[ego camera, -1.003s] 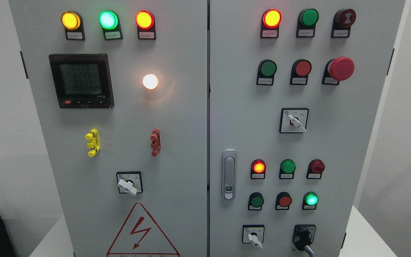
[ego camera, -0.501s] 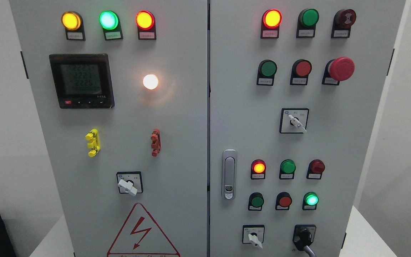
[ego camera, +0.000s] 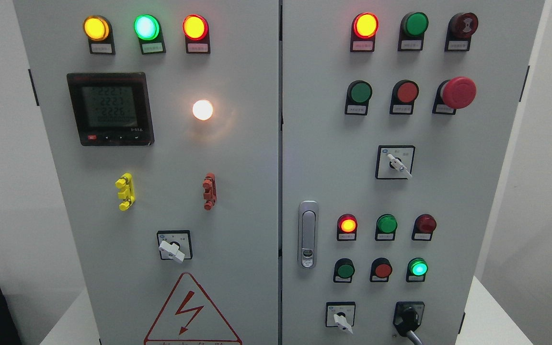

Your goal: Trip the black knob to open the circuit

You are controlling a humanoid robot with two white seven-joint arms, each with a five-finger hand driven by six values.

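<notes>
The black knob (ego camera: 406, 320) sits at the lower right corner of the grey cabinet (ego camera: 237, 158), close to the bottom edge of the picture and just right of a white-handled switch (ego camera: 340, 320), with a grey cable running down from it. The panel around the knob is bare, with a green lamp (ego camera: 418, 268) above and the cabinet's right edge near. No hand shows, so whether either is open or closed cannot be told.
</notes>
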